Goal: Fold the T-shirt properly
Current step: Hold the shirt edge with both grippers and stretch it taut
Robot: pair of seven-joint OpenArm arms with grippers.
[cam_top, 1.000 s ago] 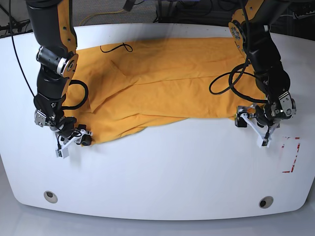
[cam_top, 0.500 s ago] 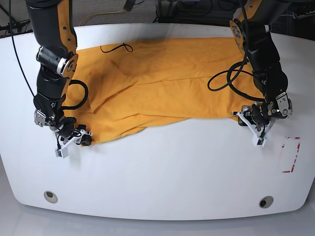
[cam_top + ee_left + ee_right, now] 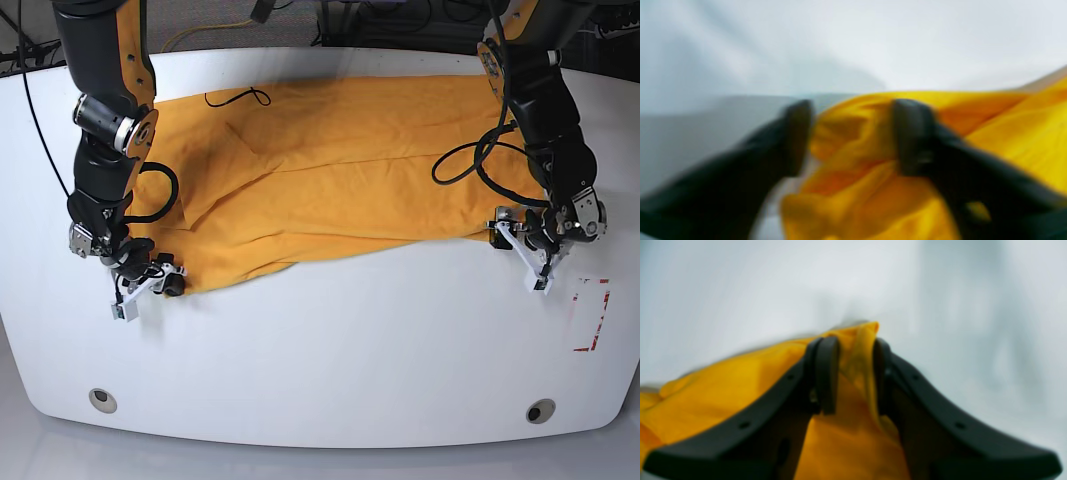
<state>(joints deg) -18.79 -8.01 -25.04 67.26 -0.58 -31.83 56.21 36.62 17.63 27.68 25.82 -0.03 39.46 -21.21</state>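
White, glossy tabletop [image 3: 330, 370] lies bare along its near edge, with a red-marked patch [image 3: 592, 315] at one front corner. Beyond that, my two grippers sit at the near hem of the plain orange-yellow cotton T-shirt [image 3: 330, 165], which lies spread and wrinkled across the far half of the table.

My right gripper [image 3: 849, 373] is clamped on a thin ridge of the shirt's corner, pads close together with cloth between them. My left gripper [image 3: 853, 136] stands with its jaws apart, a bunched fold lying between them but not pinched.

Risks, as I judge them:
- One-sided lift: the ungripped corner stays down and the fold skews.
- Thin right hold may slip under tension.
- Black cable [image 3: 237, 98] resting on the far hem could snag.
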